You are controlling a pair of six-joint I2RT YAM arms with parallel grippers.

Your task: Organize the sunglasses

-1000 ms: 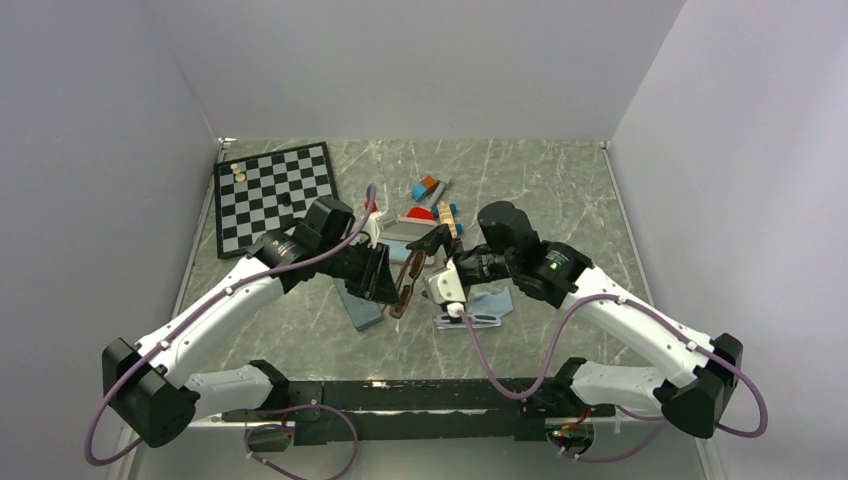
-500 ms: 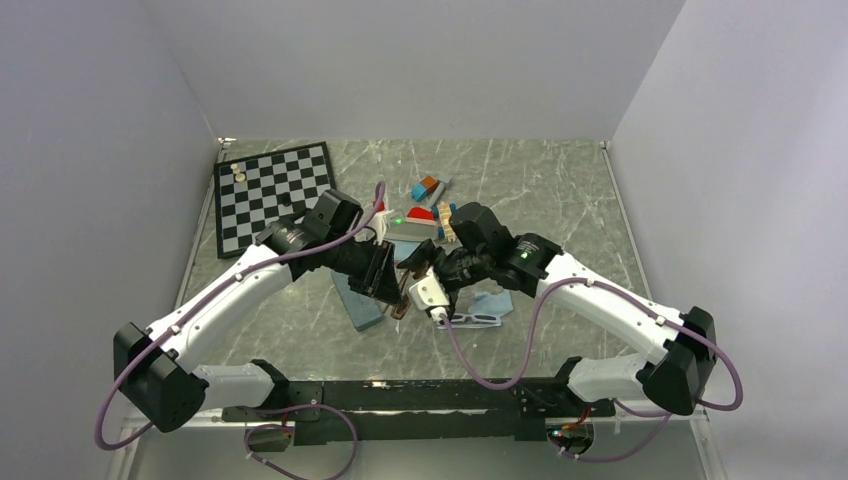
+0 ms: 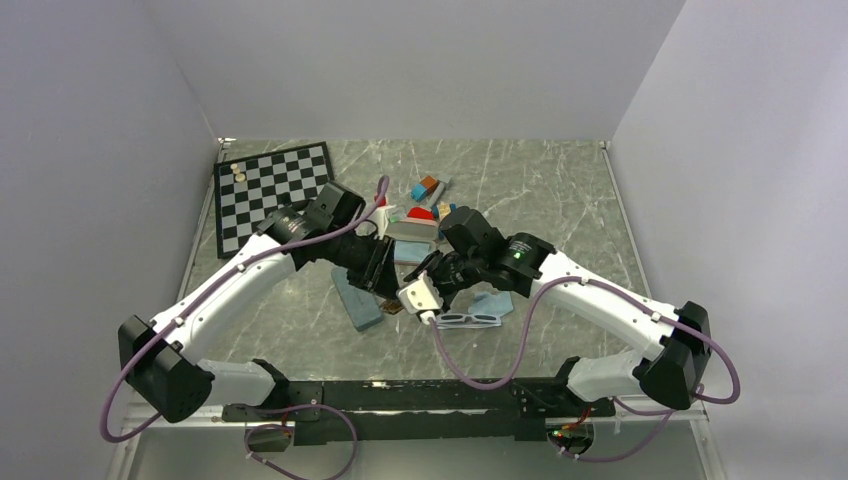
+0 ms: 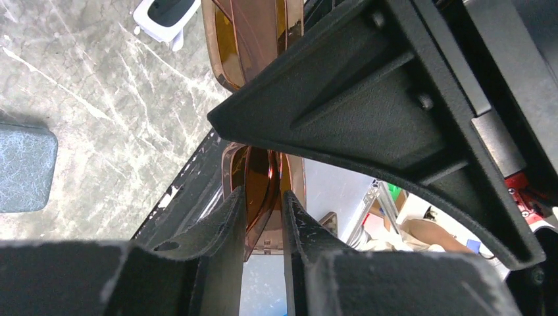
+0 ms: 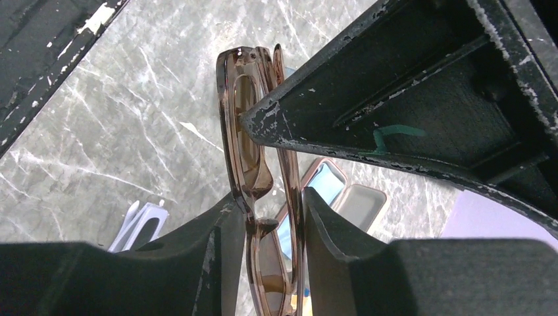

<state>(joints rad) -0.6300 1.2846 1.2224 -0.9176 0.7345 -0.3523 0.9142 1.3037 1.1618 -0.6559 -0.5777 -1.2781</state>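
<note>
The reddish-brown sunglasses (image 4: pixel 253 39) hang folded above the table's middle, gripped from both sides. My left gripper (image 4: pixel 262 193) is shut on one lens end. My right gripper (image 5: pixel 271 194) is shut on the same sunglasses (image 5: pixel 247 118); one finger presses the bridge, the other the folded arm. From above, the left gripper (image 3: pixel 388 285) and right gripper (image 3: pixel 412 280) meet nose to nose, and only a brown tip of the sunglasses (image 3: pixel 392 306) shows below them. The white-grey sunglasses (image 3: pixel 468 320) lie on the table just right of the grippers and also show as white-grey sunglasses (image 5: pixel 141 224) under the right wrist.
A slate-blue case (image 3: pixel 358 302) lies under the left gripper. An open pink case (image 3: pixel 410 232) sits behind the grippers, and a light blue cloth (image 3: pixel 492 303) lies under the right arm. A chessboard (image 3: pixel 272 195) is at back left, with toy blocks (image 3: pixel 430 190) behind the middle.
My right gripper has moved down beside the left gripper and its jaws have come in from wide open onto the reddish-brown sunglasses. The left gripper kept its hold and stayed in place.
</note>
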